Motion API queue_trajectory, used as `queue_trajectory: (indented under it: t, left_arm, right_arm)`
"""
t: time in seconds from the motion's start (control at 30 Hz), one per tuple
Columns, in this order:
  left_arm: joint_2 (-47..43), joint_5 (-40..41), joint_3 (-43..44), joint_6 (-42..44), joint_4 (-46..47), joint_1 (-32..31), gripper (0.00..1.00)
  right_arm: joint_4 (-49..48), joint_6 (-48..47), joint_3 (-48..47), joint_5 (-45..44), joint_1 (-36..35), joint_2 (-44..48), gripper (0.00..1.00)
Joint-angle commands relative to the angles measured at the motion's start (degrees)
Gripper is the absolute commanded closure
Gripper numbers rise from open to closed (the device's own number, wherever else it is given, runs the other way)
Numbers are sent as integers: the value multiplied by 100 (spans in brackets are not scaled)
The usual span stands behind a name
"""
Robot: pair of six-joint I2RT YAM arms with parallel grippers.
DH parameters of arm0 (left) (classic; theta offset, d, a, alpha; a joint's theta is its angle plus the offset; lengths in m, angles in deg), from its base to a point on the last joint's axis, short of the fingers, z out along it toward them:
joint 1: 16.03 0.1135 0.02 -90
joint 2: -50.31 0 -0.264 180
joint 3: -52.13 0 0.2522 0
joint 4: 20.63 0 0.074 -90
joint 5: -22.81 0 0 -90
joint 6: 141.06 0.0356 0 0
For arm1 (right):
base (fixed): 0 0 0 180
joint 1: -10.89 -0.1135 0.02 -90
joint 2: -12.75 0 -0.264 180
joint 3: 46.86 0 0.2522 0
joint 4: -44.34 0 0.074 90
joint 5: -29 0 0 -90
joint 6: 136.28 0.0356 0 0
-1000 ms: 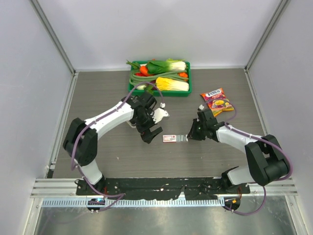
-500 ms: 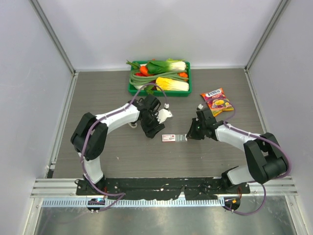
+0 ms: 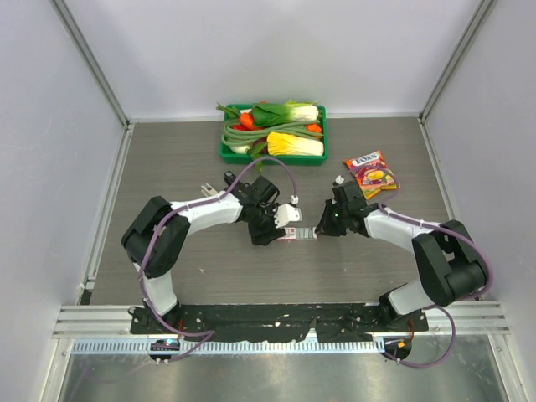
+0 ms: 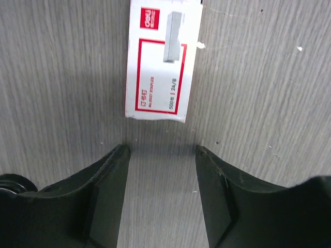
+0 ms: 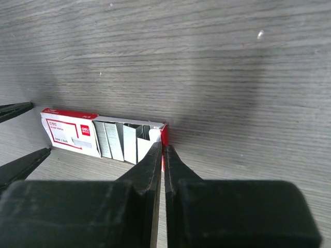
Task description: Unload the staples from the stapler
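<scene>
Mid-worktop (image 3: 167,159), the left claw (image 4: 161,149), half open and empty, sits just short of the box (image 4: 163,57), likely to brace it. The right claw (image 5: 162,147), nearly shut, noses the open drawer (image 5: 163,133) holding staples (image 5: 116,140). The stapler (image 3: 205,189) is perhaps the pale speck by the left arm (image 3: 201,211).

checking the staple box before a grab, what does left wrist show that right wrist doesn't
Left wrist only: the small print on the label of the staple box, close up. Right wrist only: the open tray of grey staple strips, right jaws nearly closed at its end. Both: the box on the grey table, open left jaws just short of it.
</scene>
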Motion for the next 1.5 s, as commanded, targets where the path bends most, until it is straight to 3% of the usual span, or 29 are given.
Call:
queue_trajectory:
  t: [0.0, 0.1, 0.27, 0.53, 1.47]
  left_arm:
    - [-106, -59, -98, 549, 659, -15, 42]
    - [-98, -173, -125, 612, 730, -15, 43]
    - [-71, -155, -160, 691, 748, -24, 62]
    - [-159, -138, -230, 647, 660, -24, 71]
    - [8, -32, -37, 735, 432, -147, 76]
  right_arm:
    - [103, -33, -133, -130, -42, -278, 91]
    - [138, -42, -203, -95, -51, -340, 91]
    - [182, -77, -265, -113, -51, -366, 91]
    - [165, -86, -283, -69, -69, -393, 91]
    - [349, -226, -889, -376, -595, -709, 92]
